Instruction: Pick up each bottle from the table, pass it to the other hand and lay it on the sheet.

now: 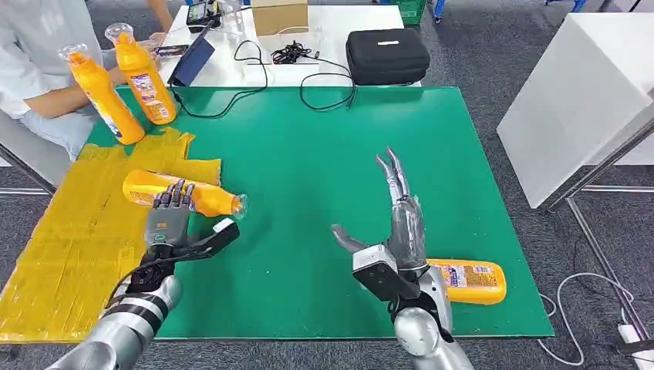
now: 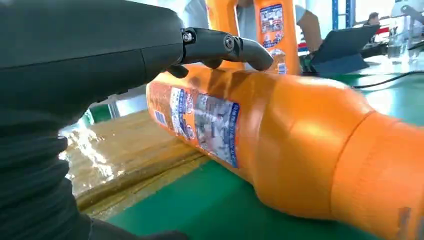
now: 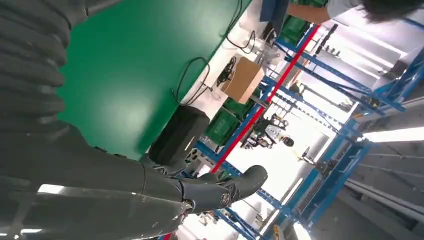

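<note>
An orange bottle (image 1: 207,200) lies on its side, base end over the edge of the yellow sheet (image 1: 69,247), cap end over the green table (image 1: 308,169). My left hand (image 1: 170,223) is open over it, fingers (image 2: 235,47) stretched over its body (image 2: 300,150), thumb on the near side. The bottle's base rests on the sheet (image 2: 130,150). My right hand (image 1: 397,231) is open over the table's front middle, fingers stretched forward, holding nothing. Just right of that wrist, a second orange bottle (image 1: 470,281) lies flat near the front edge.
A person at the far left sits behind two upright orange bottles (image 1: 100,96) (image 1: 146,77) on the table corner. Behind the green table are a tablet (image 1: 191,58), cables (image 1: 308,77), a black case (image 1: 385,55) and a cardboard box (image 1: 279,15). A white table (image 1: 578,100) stands at right.
</note>
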You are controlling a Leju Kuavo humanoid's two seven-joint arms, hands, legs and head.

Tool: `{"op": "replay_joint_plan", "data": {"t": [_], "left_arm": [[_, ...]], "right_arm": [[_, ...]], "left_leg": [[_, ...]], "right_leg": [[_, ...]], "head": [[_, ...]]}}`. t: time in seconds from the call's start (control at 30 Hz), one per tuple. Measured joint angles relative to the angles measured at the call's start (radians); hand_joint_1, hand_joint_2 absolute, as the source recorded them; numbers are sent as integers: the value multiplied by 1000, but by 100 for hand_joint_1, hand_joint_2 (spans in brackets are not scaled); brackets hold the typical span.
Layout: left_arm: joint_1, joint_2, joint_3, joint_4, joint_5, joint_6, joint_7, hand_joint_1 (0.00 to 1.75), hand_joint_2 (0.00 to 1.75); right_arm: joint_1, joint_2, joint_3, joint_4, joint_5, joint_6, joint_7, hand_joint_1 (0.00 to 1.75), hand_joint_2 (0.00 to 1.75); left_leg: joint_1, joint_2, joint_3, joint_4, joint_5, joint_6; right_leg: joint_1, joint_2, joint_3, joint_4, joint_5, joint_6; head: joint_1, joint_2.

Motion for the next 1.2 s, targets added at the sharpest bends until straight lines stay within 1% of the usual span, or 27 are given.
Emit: {"op": "replay_joint_plan", "data": {"t": [0.03,0.1,0.13,0.17,0.23,0.33,0.4,0.43,0.5,0.57,0.63,0.67,0.73,0.8,0.9,0.97,1.1,1.2], "left_arm": [[6,-3,8,-9,31,12,-26,0,175],[26,-17,33,-60,181,26,-118,0,175],[37,-25,46,-92,254,13,-175,0,175],[52,-30,55,-126,315,-2,-206,0,175],[85,-45,80,-255,487,-66,-269,0,175],[142,-55,94,-452,701,-166,-324,0,175],[186,-60,108,-587,877,-258,-367,0,175],[212,-61,114,-650,933,-296,-375,0,175],[262,-63,123,-759,973,-328,-383,0,175],[293,-65,132,-823,994,-343,-393,0,175],[315,-67,136,-864,1028,-363,-410,0,175],[325,-68,136,-880,1038,-369,-418,0,175],[343,-72,136,-900,1048,-371,-425,0,175],[357,-72,136,-914,1052,-375,-428,0,175],[360,-75,137,-926,1054,-375,-429,0,175],[360,-76,137,-929,1067,-378,-429,0,175],[366,-77,136,-925,1097,-380,-436,0,175],[368,-78,136,-919,1106,-379,-438,0,175]], "right_arm": [[0,0,0,0,4,-1,2,0,175],[3,-3,0,0,23,-3,6,0,175],[6,-5,0,0,31,-4,8,0,175],[9,-8,0,0,46,-4,11,0,175],[17,-22,0,0,71,-2,14,0,175],[34,-50,0,-5,117,17,23,0,175],[42,-89,2,-16,203,64,64,0,175],[44,-128,3,-21,250,94,91,0,175],[52,-192,5,-28,275,121,101,0,175],[53,-242,0,-31,295,144,117,0,175],[52,-297,0,-35,318,210,143,0,175],[51,-341,-2,-36,309,257,145,0,175],[51,-419,-16,-36,284,290,138,0,175],[47,-472,-29,-36,275,298,134,0,175],[46,-513,-33,-36,276,310,136,0,175],[46,-546,-33,-38,266,346,143,0,175],[47,-678,-60,-40,184,418,137,0,175],[47,-738,-96,-40,170,432,128,0,175]], "left_leg": [[0,0,0,0,0,0],[0,0,0,0,0,0],[0,0,0,0,0,0],[0,0,0,0,0,0],[0,0,0,0,0,0],[0,0,-1,0,0,0],[0,0,-1,0,-1,0],[0,0,-1,0,-1,0],[-1,-1,-1,0,-1,1],[-1,0,-1,0,-1,1],[-1,0,0,0,-2,2],[-1,-2,-1,0,-2,2],[-2,-4,-2,0,-1,2],[-2,-3,-1,0,-1,2],[-2,-2,-1,0,-1,2],[-2,-3,-1,0,-1,2],[-2,-4,-2,0,-1,2],[-2,-3,-1,0,-2,3]], "right_leg": [[0,0,0,0,0,0],[0,0,0,0,0,0],[0,0,0,0,0,0],[0,0,0,0,0,0],[0,0,0,0,0,0],[0,0,0,0,0,0],[0,0,0,-1,0,0],[0,0,0,-1,0,0],[0,0,0,-1,0,0],[0,0,0,-1,0,0],[-1,0,0,-1,0,0],[-1,-1,0,-1,0,0],[-1,-3,0,-1,0,0],[-1,-3,0,-1,0,1],[-1,-3,0,-1,0,1],[-1,-3,0,-1,0,1],[-1,-4,0,-1,0,1],[-1,-4,0,-1,0,1]], "head": [[0,0],[0,0],[0,0],[0,0],[0,0],[0,0],[0,0],[-1,0],[1,0],[0,0],[0,0],[0,0],[0,0],[0,0],[0,0],[-1,0],[0,0],[0,0]]}}
